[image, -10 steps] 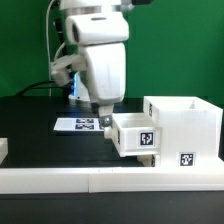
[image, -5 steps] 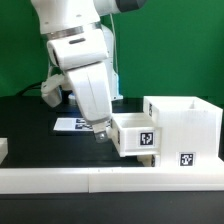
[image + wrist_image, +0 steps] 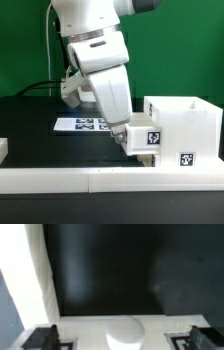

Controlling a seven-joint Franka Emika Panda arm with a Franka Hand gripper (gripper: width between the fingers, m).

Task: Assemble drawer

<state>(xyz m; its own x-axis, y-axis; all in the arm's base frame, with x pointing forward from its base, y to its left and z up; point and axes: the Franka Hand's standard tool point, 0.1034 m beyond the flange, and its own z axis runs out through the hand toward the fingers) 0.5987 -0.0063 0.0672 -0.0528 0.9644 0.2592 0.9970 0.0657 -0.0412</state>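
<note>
A long white rail (image 3: 100,179) runs along the worktop's (image 3: 30,120) near edge. Behind it, at the near right corner in the exterior view, stands the box (image 3: 185,130), a tray (image 3: 145,138) partly slotted into its open side. The hand (image 3: 122,135) presses against the tray's outer end; the hand is open. The tray's long axis points into the box, away from the hand. Farther back lies the marker board (image 3: 80,124).

A black table (image 3: 30,140) lies before a green wall (image 3: 25,45). On the table, the marker board (image 3: 78,124) lies flat, partly hidden. A long low white rail (image 3: 60,179) runs along the front edge
</note>
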